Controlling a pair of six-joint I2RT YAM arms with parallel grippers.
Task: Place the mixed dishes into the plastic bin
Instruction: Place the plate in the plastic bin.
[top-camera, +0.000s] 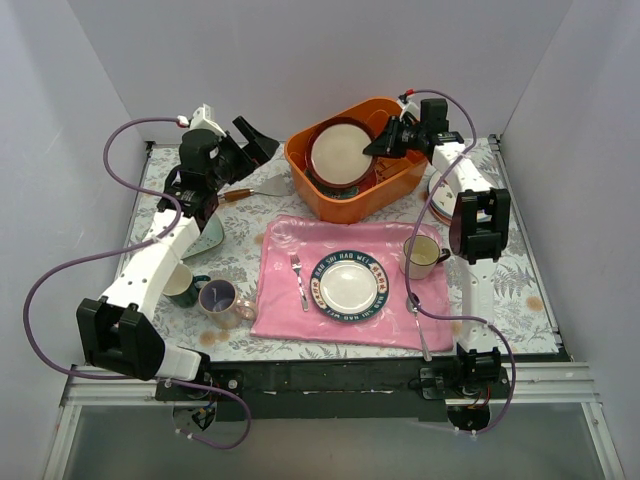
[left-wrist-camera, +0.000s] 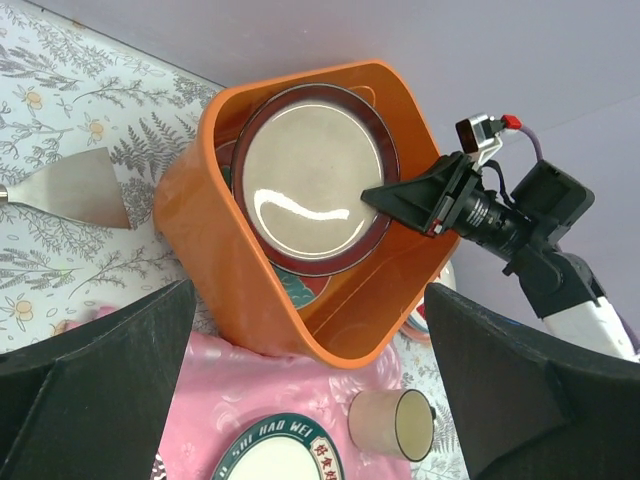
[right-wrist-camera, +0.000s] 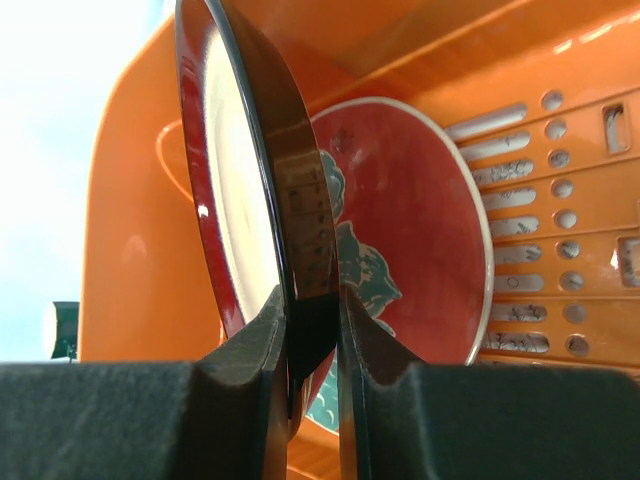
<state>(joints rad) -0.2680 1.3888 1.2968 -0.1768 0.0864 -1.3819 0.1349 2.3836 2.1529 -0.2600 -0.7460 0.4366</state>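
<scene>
The orange plastic bin (top-camera: 352, 196) stands at the back centre. My right gripper (top-camera: 372, 148) is shut on the rim of a pinkish plate with a dark red rim (top-camera: 338, 150) and holds it tilted inside the bin. In the right wrist view my gripper (right-wrist-camera: 312, 300) pinches the plate (right-wrist-camera: 235, 170) edge-on in front of a red plate (right-wrist-camera: 400, 230) with teal flowers inside the bin. My left gripper (top-camera: 262, 140) is open and empty, raised left of the bin. A dark green mug (top-camera: 183, 287) and a lavender-lined mug (top-camera: 220, 298) stand front left. A pale mint plate (top-camera: 210, 234) lies partly under my left arm.
A white plate with a lettered rim (top-camera: 347, 285), a fork (top-camera: 298, 280) and a cream mug (top-camera: 423, 256) sit on a pink cloth (top-camera: 285, 315). A spatula (top-camera: 262, 187) lies left of the bin. Another plate's edge (top-camera: 434, 190) shows behind my right arm.
</scene>
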